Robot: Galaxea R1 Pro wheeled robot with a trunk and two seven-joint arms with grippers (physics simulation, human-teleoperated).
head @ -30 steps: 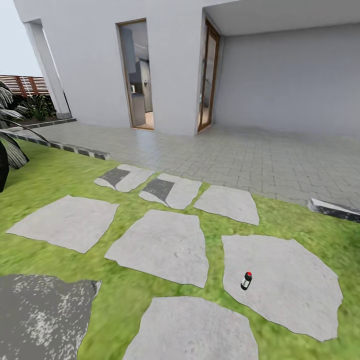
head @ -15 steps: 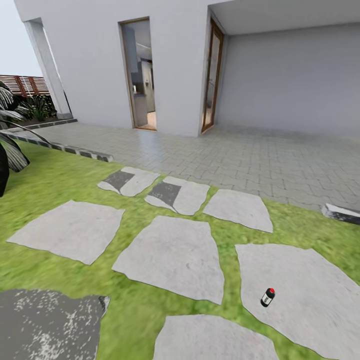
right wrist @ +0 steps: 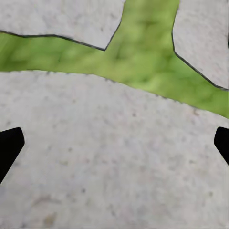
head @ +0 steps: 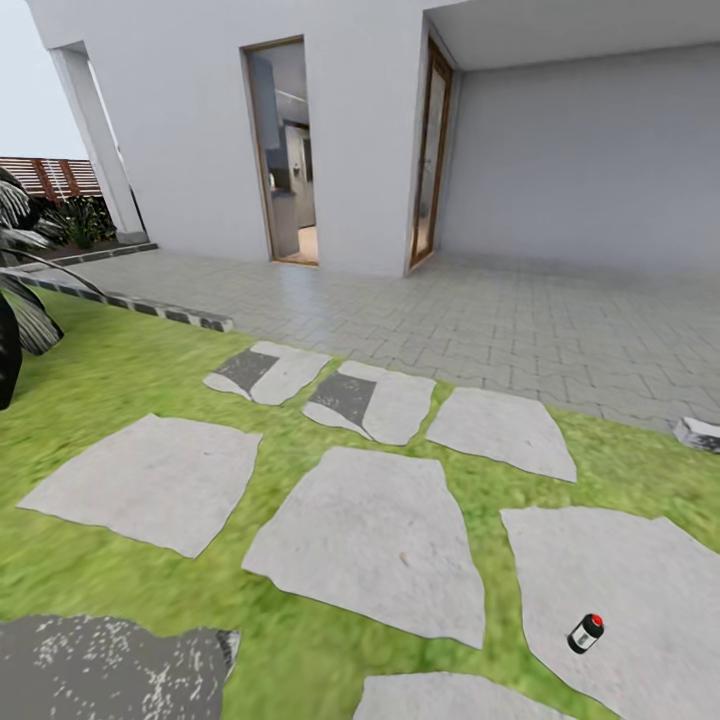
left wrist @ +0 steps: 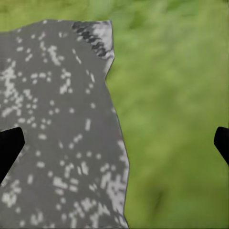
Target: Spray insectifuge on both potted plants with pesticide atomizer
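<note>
The atomizer (head: pixel 585 633) stands upright on a stone slab (head: pixel 640 590) at the head view's lower right — the right arm's side. Both end effectors (left wrist: pixel 114 143) (right wrist: pixel 114 143) hang spread wide — empty.

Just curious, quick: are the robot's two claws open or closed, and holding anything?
Left gripper: open, holding nothing.
Right gripper: open, holding nothing.

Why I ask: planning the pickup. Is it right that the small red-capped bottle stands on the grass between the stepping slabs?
Not quite. The head view shows the small red-capped bottle resting on a pale stepping slab, not on the grass.
</note>
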